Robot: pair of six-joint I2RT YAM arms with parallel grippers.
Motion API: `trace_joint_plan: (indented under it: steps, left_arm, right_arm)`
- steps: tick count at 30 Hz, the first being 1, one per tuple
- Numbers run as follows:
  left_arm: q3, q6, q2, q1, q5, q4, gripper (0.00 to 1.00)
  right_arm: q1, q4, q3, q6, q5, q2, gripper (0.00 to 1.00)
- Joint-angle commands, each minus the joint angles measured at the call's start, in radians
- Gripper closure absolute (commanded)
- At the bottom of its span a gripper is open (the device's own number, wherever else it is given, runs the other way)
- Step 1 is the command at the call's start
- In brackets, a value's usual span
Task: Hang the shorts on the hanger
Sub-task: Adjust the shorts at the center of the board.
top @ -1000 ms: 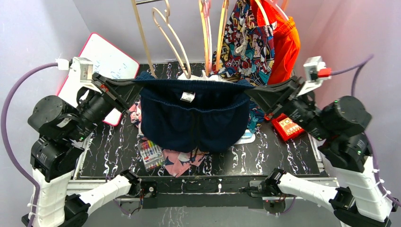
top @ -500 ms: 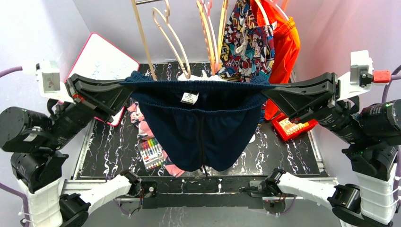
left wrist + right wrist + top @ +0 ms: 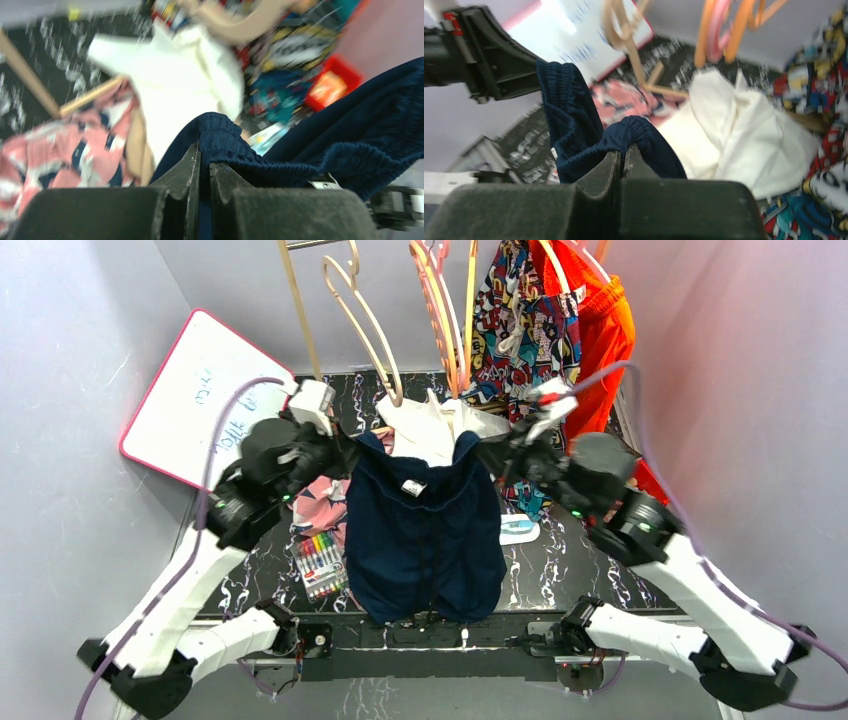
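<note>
Our left end effector [image 3: 204, 156] and right end effector [image 3: 621, 156] each pinch a waistband corner of the shorts [image 3: 425, 540], slung between them; the hanger [image 3: 447, 340] hangs just beyond, roughly midway.

Even, soft lighting; sharp overhead view, blurred wrist views.
A pinkish cast tints the right wall [image 3: 740, 390]; wrist backgrounds smear with motion blur, while the shorts [image 3: 220, 135] near the lens look fairly crisp.

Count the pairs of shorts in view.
3: navy shorts held up at centre, comic-print shorts hanging at the back, orange shorts beside them. Heaped cloth may hide more.
</note>
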Motion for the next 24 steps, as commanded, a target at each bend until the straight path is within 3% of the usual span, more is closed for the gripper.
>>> trace_joint_plan:
  steps: [1, 8, 16, 24]
  left_arm:
    - [-0.106, 0.013, 0.024, 0.009, -0.209, 0.087, 1.00]
    - [0.047, 0.073, -0.035, 0.009, -0.154, 0.042, 1.00]
    - [0.248, 0.043, -0.153, 0.009, 0.209, 0.026, 1.00]
    - [0.296, 0.024, -0.197, 0.009, 0.272, 0.019, 1.00]
  right_arm:
    - [-0.007, 0.201, -0.108, 0.042, 0.185, 0.065, 1.00]
    - [-0.007, 0.208, -0.042, -0.053, 0.032, 0.025, 1.00]
    - [-0.007, 0.060, 0.223, -0.078, -0.277, -0.055, 1.00]
    - [-0.007, 0.005, 0.307, -0.114, -0.232, -0.096, 1.00]
